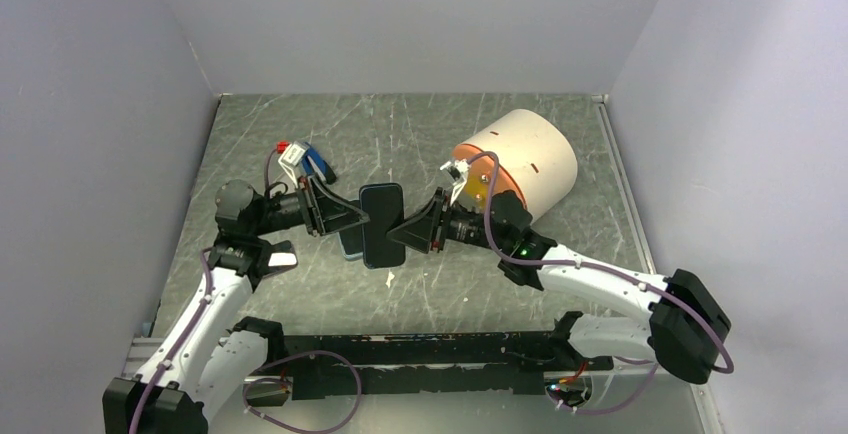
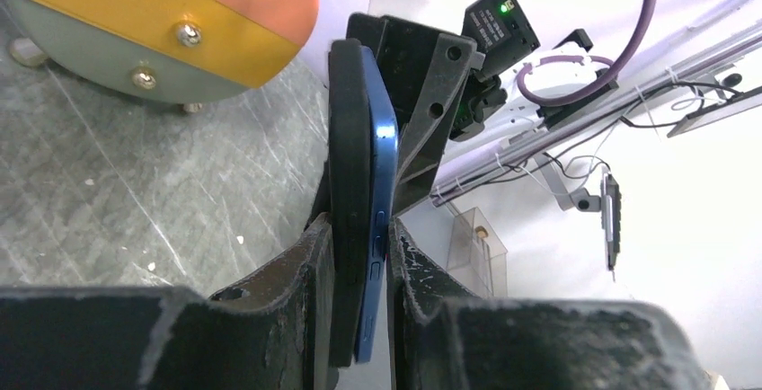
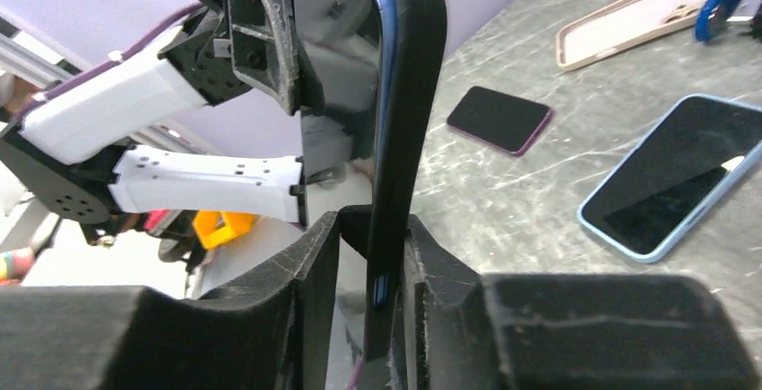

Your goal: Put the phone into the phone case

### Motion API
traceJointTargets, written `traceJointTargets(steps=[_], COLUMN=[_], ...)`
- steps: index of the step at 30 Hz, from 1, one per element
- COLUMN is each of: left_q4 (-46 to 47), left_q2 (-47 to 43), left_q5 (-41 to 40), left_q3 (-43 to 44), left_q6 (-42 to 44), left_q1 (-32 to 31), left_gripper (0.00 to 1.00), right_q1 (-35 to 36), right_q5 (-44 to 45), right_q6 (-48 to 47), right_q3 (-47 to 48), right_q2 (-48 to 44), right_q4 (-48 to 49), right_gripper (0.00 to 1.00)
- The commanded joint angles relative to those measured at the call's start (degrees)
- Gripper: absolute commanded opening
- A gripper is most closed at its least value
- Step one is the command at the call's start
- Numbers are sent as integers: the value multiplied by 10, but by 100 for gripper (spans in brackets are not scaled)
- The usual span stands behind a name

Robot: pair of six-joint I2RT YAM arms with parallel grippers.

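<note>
- Your left gripper (image 1: 352, 212) is clenched on the phone (image 2: 383, 174) and the black phone case (image 2: 349, 174) together, gripping them from their 9 o'clock side in the top view.
- Your right gripper (image 1: 408, 226) pinches the same pair from 3 o'clock, a finger on each face.
- The phone is held flat above the middle of the table (image 1: 420, 134), its blue side showing against the case.
- A drum (image 1: 530, 154) sits at 2 o'clock of it, and a second phone (image 3: 674, 174) lies flat on the table.
</note>
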Motion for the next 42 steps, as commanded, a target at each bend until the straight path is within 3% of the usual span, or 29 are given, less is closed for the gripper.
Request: traceJointTargets(steps=[1, 3, 7, 15, 19, 27, 31, 36, 39, 42], left_q4=[-17, -83, -207, -189, -173, -106, -91, -74, -106, -150], left_q2=[-16, -20, -14, -21, -26, -13, -3, 2, 2, 0], left_q5=[2, -16, -46, -11, 1, 18, 25, 28, 20, 9], left_q3=[23, 34, 66, 53, 38, 8, 6, 2, 11, 22], left_q6=[25, 62, 116, 92, 80, 38, 32, 23, 45, 72], left_q1=[-2, -3, -2, -2, -3, -3, -2, -3, -3, -3], left_gripper=[2, 4, 23, 58, 66, 68, 61, 22, 5, 3], right_q1=[2, 2, 2, 0, -2, -7, -7, -8, -8, -8], right_q5=[-33, -37, -29, 37, 55, 61, 59, 56, 59, 63], right_q6=[31, 36, 39, 35, 45, 67, 77, 80, 76, 71], right_q3=[25, 26, 21, -2, -16, -24, -25, -23, -22, -21], right_q2=[23, 30, 26, -14, -26, -21, -13, -4, -4, -5], right_q4=[69, 84, 107, 140, 173, 224, 240, 241, 234, 226], right_gripper=[23, 13, 2, 0, 0, 0, 0, 0, 0, 0])
